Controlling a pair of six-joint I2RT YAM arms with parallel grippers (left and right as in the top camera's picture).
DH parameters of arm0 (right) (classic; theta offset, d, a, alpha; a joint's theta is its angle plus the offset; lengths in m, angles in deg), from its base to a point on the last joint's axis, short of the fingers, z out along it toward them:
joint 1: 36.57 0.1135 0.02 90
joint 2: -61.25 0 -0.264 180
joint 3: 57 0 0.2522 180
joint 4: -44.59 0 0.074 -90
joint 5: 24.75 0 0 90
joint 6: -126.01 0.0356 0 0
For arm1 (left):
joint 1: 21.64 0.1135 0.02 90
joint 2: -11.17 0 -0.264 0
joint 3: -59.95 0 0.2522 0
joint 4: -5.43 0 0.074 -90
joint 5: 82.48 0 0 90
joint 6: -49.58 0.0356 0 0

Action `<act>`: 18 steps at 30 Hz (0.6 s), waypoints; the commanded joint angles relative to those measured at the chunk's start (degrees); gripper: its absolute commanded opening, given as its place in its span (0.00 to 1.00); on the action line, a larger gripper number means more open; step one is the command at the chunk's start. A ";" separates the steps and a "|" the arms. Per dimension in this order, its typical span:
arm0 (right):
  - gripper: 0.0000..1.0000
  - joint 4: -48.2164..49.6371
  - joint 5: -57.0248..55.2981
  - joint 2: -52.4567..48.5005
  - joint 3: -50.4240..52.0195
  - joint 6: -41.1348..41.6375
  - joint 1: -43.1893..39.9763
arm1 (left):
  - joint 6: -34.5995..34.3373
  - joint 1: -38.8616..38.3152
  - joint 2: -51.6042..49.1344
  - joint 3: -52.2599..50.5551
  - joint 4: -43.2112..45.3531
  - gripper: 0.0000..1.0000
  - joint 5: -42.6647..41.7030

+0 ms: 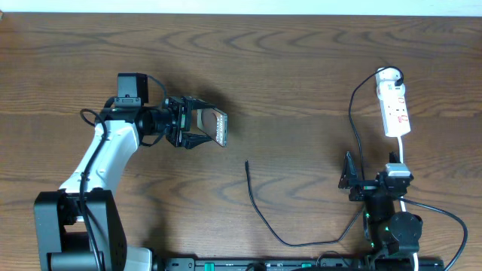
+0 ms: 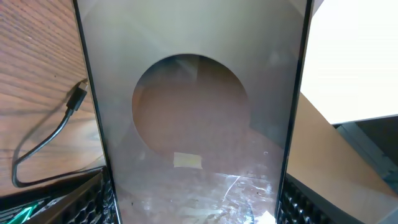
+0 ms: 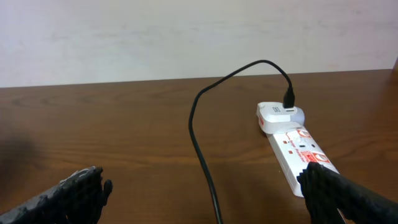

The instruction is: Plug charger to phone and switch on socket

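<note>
While left gripper (image 1: pixel 205 126) holds phone (image 1: pixel 218 128), its ends cropped in wrist view.

Robotics lab bench: a dark wood-grain counter (image 1: pixel 301 75) carries a white robot arm (image 1: pixel 102 154) and a black robot arm (image 1: pixel 392 222), plain cream wall (image 3: pixel 186 31) beyond the right jaws.

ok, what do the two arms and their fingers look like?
Left arm: white shell links, black joints, black camera box at the wrist, thin black cables. Right arm: mostly black, pale wrist block, small green lights, looping black cables. Fingers: black, ribbed texture.
</note>
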 commanded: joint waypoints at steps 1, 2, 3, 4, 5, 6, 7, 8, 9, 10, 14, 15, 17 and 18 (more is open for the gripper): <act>0.99 -0.15 -1.18 0.00 0.07 -0.50 -0.39 | 1.05 0.24 1.57 0.22 0.33 0.07 -1.14; 0.99 0.00 -1.22 0.00 0.07 -0.50 -0.39 | 1.05 0.24 1.57 0.22 0.31 0.07 -1.14; 0.99 0.48 -1.70 0.00 0.07 -0.50 -0.39 | 1.05 0.24 1.57 0.22 0.31 0.07 -1.14; 0.99 0.96 -1.81 0.00 0.07 -0.50 -0.39 | 1.05 0.24 1.57 0.22 0.31 0.07 -1.14; 0.99 1.55 -1.27 0.00 0.07 -0.20 -0.39 | 1.05 0.24 1.57 0.22 0.33 0.07 -1.14; 0.99 2.01 -0.46 0.00 0.07 0.31 -0.39 | 1.05 0.24 1.57 0.22 0.33 0.08 -1.14; 0.99 3.41 3.39 0.00 0.07 1.11 -0.39 | 1.05 0.24 1.57 0.22 0.33 0.08 -1.14; 0.99 3.93 6.08 0.00 0.02 1.09 -0.39 | 1.05 0.24 1.57 0.22 0.33 0.07 -1.14; 0.99 4.07 8.17 0.00 -0.07 1.09 -0.39 | 1.05 0.24 1.57 0.22 0.33 0.07 -1.14; 0.99 3.93 9.38 0.00 -0.24 1.22 -0.39 | 1.05 0.24 1.57 0.22 0.33 0.08 -1.14; 0.99 1.99 12.33 -0.24 -2.54 3.96 -0.39 | 1.05 0.24 1.57 0.22 0.33 0.08 -1.09; 0.99 1.36 12.92 -0.74 -3.74 5.27 -0.39 | 1.05 0.24 1.57 0.22 0.33 0.07 -1.09; 0.99 0.76 14.51 -2.47 -6.21 6.99 -0.39 | 1.05 0.24 1.57 0.22 0.33 0.07 -1.09; 0.99 0.55 15.54 -4.11 -7.98 7.91 -0.39 | 1.05 0.24 1.57 0.22 0.33 0.07 -1.09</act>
